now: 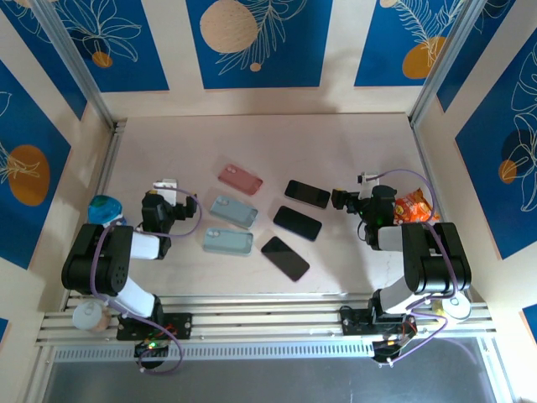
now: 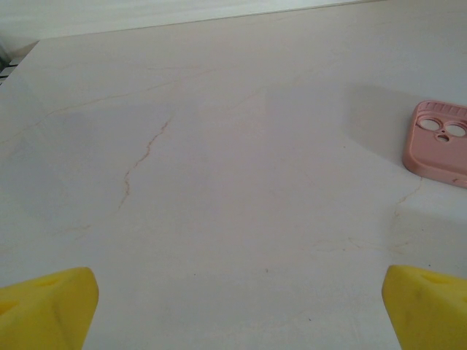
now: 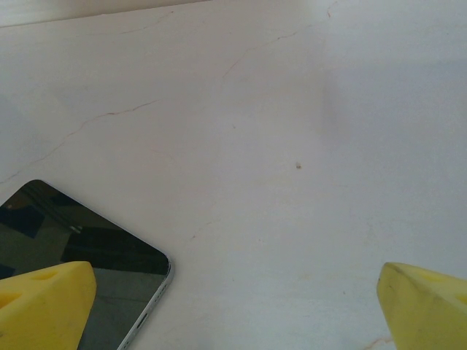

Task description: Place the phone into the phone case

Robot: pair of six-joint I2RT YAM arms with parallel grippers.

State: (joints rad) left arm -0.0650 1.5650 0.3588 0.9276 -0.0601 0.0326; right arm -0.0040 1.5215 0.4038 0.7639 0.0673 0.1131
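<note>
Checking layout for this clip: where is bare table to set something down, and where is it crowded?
Bare: the far table, from the pink case to the back wall; also the near strip in front of the nearest phone. Crowded: the centre, where the other cases and phones lie close.

We see the pink case [image 2: 438, 142] cut off by the left wrist view's right edge. The phone [image 3: 80, 240] in the right wrist view runs off the left and bottom edges, partly behind a yellow fingertip [image 3: 44, 302].
</note>
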